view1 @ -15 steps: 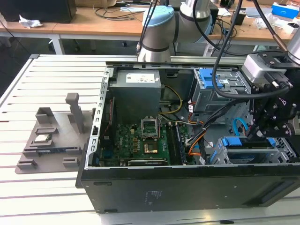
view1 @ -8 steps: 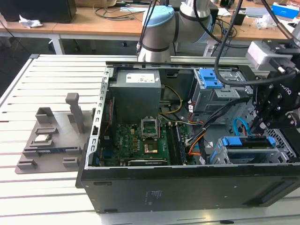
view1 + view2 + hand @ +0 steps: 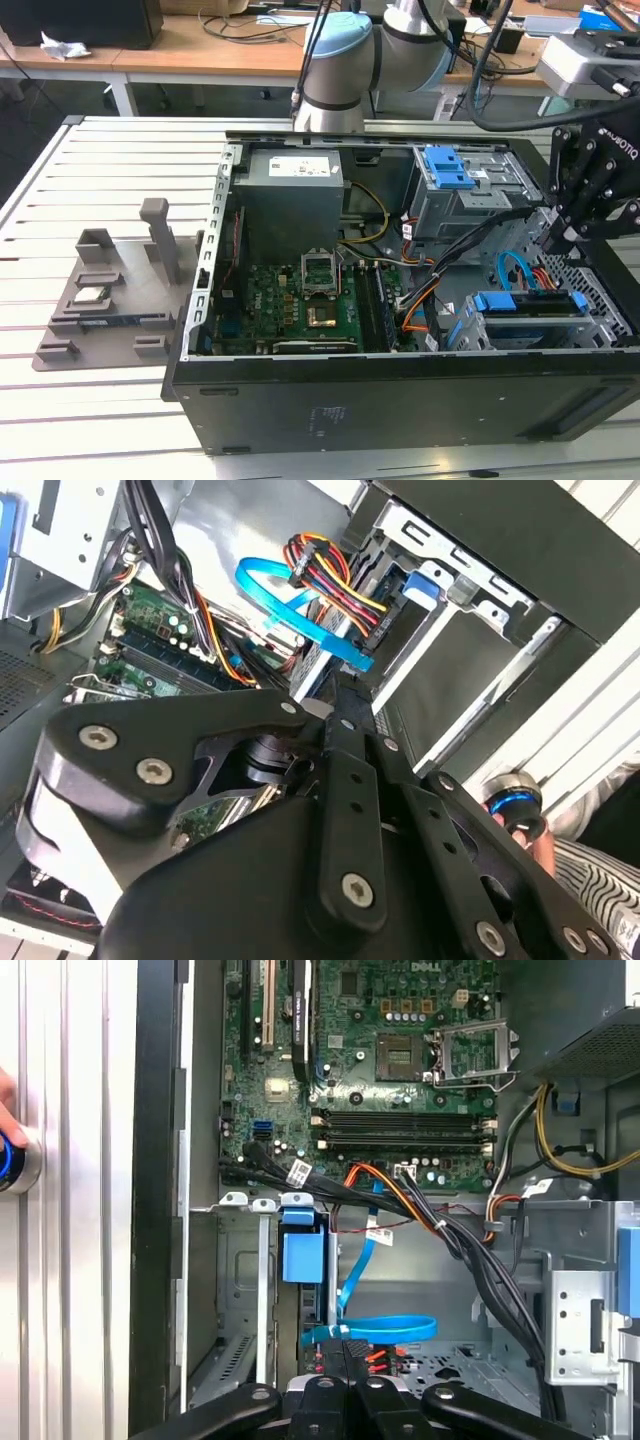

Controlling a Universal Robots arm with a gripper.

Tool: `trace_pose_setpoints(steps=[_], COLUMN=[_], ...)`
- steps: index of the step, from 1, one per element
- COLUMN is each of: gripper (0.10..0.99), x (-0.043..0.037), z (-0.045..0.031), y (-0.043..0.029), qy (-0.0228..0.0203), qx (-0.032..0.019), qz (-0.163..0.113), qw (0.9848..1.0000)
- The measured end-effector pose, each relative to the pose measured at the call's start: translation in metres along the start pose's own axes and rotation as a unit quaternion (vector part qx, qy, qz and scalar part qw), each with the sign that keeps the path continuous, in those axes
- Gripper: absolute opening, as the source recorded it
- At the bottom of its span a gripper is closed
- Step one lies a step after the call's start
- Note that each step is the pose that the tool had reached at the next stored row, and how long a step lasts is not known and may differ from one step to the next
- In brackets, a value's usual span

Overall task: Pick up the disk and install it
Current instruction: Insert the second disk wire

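1. The slatted tabletop point(image 3: 100, 160) carries everything. Its flat surface probably serves to keep the work level under the arm.
2. The computer case point(image 3: 400, 400) lies on its side with the panel off, so the interior faces upward, open to a reach from above.
3. The robot arm point(image 3: 335, 60) stands behind the case and its wrist reaches round to the exterior view's right.
4. The motherboard point(image 3: 300, 300) lies flat on the case floor with its processor socket point(image 3: 322, 317) empty.
5. A grey metal drive cage point(image 3: 530, 335) sits in the near corner at the exterior view's right. Its slots run so that a drive stands on edge.
6. The end effector point(image 3: 556, 240) hovers just above that cage. In the first wrist view its fingers look closed together point(image 3: 345, 1355) with nothing visibly between them – perhaps a posture for pressing rather than gripping.
7. The disk point(image 3: 528, 303) stands on edge in the cage, and its blue carrier frame shows at both ends. It appears seated in its slot, directly below the fingertips.
8. A blue data cable point(image 3: 385, 1328) loops beside the cage – close to the fingertips, so it could snag.
9. A grey holder point(image 3: 100, 310) on the tabletop, right beside the case, keeps a small processor chip point(image 3: 90, 295) in a recess.
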State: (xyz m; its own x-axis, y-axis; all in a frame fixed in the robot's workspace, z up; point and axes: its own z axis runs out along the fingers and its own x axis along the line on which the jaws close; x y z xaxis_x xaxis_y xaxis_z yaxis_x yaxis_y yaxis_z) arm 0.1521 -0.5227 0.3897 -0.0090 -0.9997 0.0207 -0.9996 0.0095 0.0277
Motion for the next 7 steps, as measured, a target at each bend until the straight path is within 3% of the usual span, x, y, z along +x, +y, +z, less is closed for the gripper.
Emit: trace_pose_setpoints(steps=[7], gripper=[0.102], x=[0.0], z=[-0.0006], y=[0.0], qy=[0.0001], qx=[0.0], qz=[0.0], qw=[1.0])
